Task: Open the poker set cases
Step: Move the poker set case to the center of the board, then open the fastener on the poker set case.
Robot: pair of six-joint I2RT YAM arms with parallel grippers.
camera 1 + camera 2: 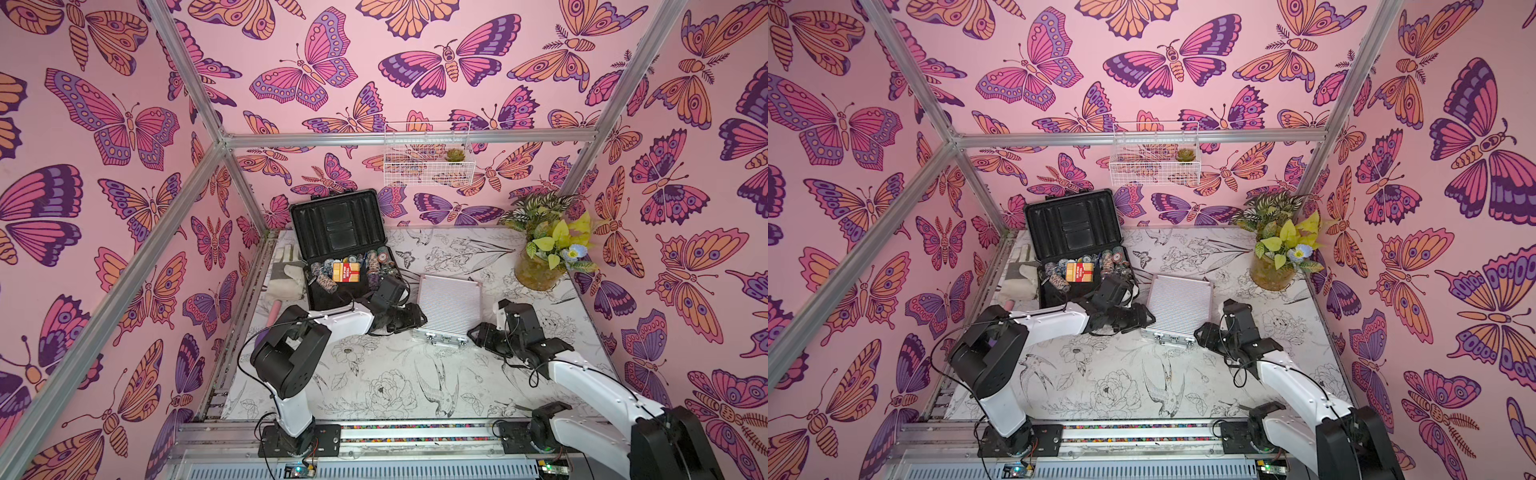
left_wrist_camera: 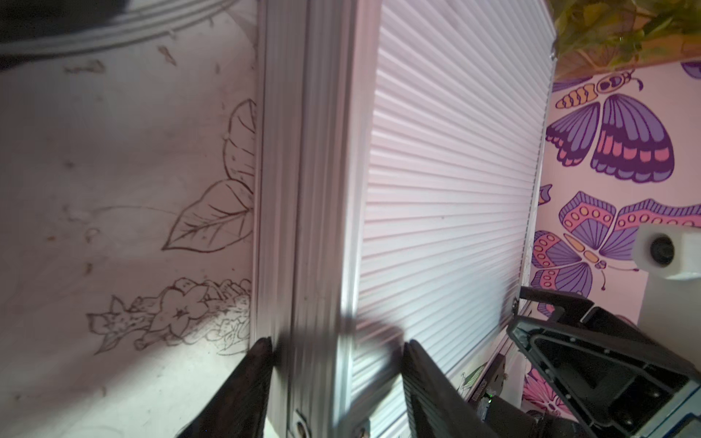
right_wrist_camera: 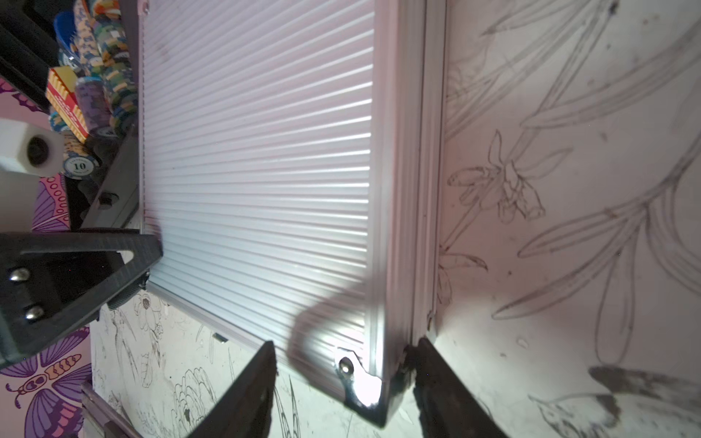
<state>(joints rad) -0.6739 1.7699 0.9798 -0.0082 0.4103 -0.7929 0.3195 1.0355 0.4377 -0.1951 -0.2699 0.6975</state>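
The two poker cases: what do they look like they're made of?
The silver case looks like aluminium: a ribbed, satin-bright panel with a shiny chrome-like corner cap. The dark case looks like moulded black plastic: matt, with raised panels pressed into it, though coated metal can't be ruled out.

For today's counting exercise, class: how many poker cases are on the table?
2. The dark grey case stands open at the back left; the silver ribbed case lies closed mid-table. No others show.
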